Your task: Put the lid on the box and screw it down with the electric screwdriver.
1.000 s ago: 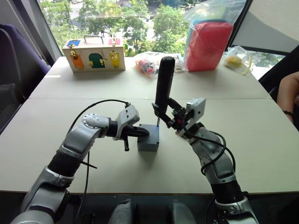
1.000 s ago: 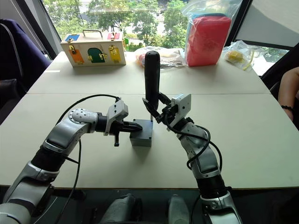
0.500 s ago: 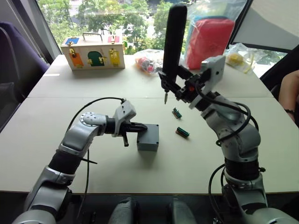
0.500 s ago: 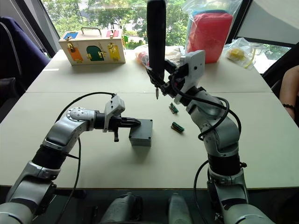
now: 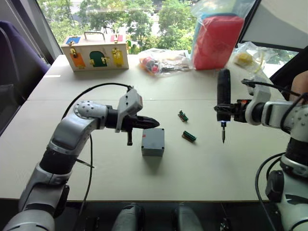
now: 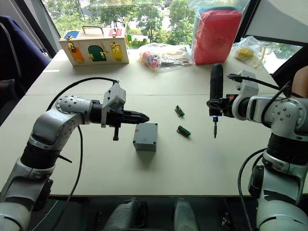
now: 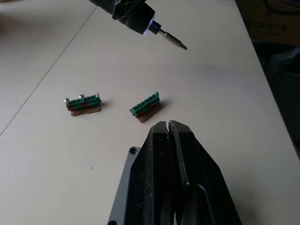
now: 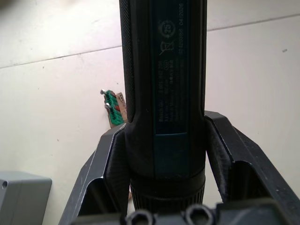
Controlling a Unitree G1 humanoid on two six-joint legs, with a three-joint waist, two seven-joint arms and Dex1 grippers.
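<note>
Pale table [image 5: 96,183] by a window, clutter along the far edge. One grey box [image 5: 153,141] at mid-table with its lid [image 6: 146,130] apparently already seated on top; seam hard to make out, so likely rather than certain. One electric screwdriver [image 5: 222,98], upright, bit down, clamped between the right gripper [image 8: 164,154] fingers, held above the table well to the right of the box. Left gripper [image 5: 153,123] fully closed and empty, hovering just above the box's far-left edge. Two small green connector pieces [image 5: 188,136] lie between box and driver.

Step in hand: setting the screwdriver down. Next move calls for lowering the screwdriver to the table and releasing it, left gripper steadying the box
</note>
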